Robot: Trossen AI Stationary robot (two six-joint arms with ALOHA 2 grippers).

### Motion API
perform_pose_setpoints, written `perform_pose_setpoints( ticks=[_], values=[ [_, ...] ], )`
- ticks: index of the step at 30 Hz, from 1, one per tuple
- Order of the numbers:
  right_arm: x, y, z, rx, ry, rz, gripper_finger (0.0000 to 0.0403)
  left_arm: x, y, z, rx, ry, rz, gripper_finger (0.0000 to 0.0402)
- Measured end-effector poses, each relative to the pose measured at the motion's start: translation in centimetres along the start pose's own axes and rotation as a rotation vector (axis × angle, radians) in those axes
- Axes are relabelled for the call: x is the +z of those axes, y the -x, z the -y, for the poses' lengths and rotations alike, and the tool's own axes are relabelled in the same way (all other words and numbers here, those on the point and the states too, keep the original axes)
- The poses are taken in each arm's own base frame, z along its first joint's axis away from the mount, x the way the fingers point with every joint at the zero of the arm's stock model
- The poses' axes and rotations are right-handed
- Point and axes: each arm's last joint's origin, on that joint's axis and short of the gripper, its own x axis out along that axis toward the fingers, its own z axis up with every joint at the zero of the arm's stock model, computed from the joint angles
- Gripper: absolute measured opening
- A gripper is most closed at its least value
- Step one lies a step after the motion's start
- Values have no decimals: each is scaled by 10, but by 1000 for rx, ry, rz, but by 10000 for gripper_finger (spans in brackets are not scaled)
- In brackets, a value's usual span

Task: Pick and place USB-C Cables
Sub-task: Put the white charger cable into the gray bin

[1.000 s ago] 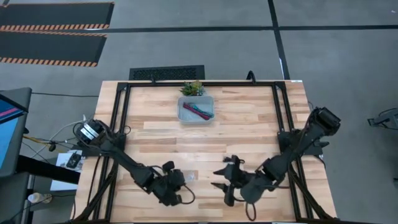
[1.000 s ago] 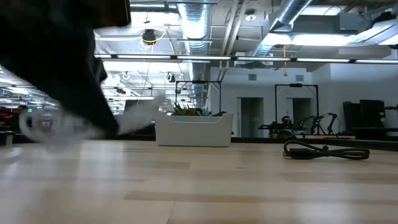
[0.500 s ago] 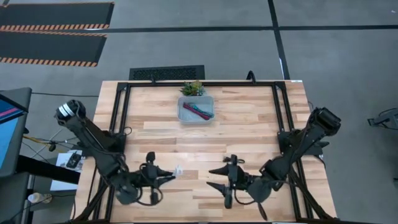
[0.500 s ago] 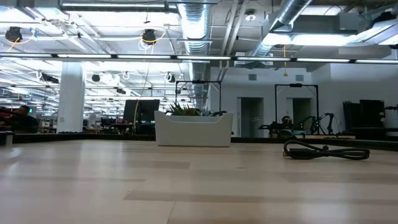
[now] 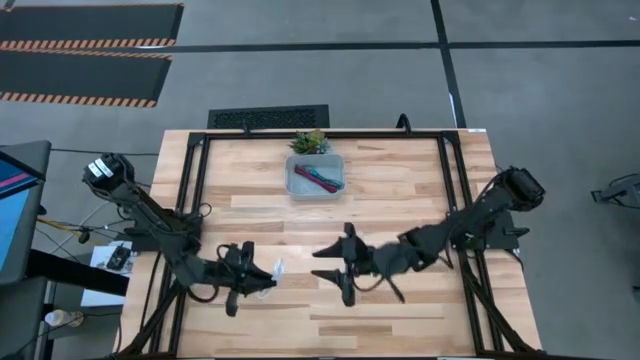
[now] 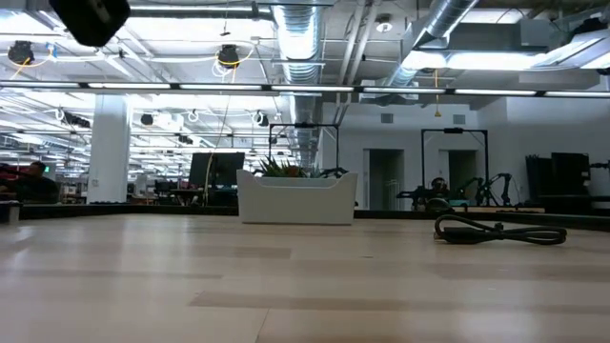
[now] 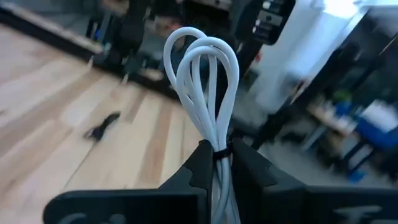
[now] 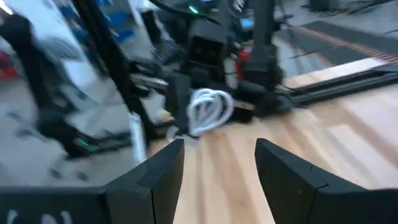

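Two grippers are working above the wooden table [image 5: 400,200]. Left gripper [image 5: 262,280] is clamping the white cable [image 7: 208,99], a smooth looped bundle, at 7 o'clock. Right gripper [image 5: 335,270], fingers spread, is hovering centrally. Black cable [image 6: 499,231] is lying flat. Clear bin [image 5: 315,176], at 12 o'clock, is holding maroon and teal cables beside a potted plant [image 5: 309,142].

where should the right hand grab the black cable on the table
Grip the black cable across its bundled middle, coming straight down from above. It lies flat on the table just behind the open right hand, while the left hand holds the white cable.
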Motion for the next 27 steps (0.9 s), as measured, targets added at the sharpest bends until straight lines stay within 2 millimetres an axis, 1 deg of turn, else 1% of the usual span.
perform_pose_setpoints(
  ticks=[2,4,6,8,13,17,20,24,27],
  values=[
    [4,-2,2,54,-53,12,223,1,3,-2,-50,6,59,20],
    [4,-2,-2,77,-65,30,223,4,3,-2,-105,6,113,20],
    [1,-5,-6,67,-59,58,223,6,2,1,-146,-6,143,19],
    [-6,-5,-11,32,-26,64,223,9,-2,5,-170,-11,169,19],
    [-22,-19,-18,18,-37,127,223,1,-16,9,-169,-45,146,19],
    [-32,-26,-23,40,-66,163,223,-2,-26,10,-179,-146,179,19],
    [-35,-28,-26,52,-78,183,223,0,-31,6,-170,-179,209,19],
    [-35,-26,-28,55,-37,186,223,2,-33,3,-172,-209,218,19],
    [-34,-24,-32,92,-8,198,225,2,-33,3,-168,-245,221,20]
  ],
)
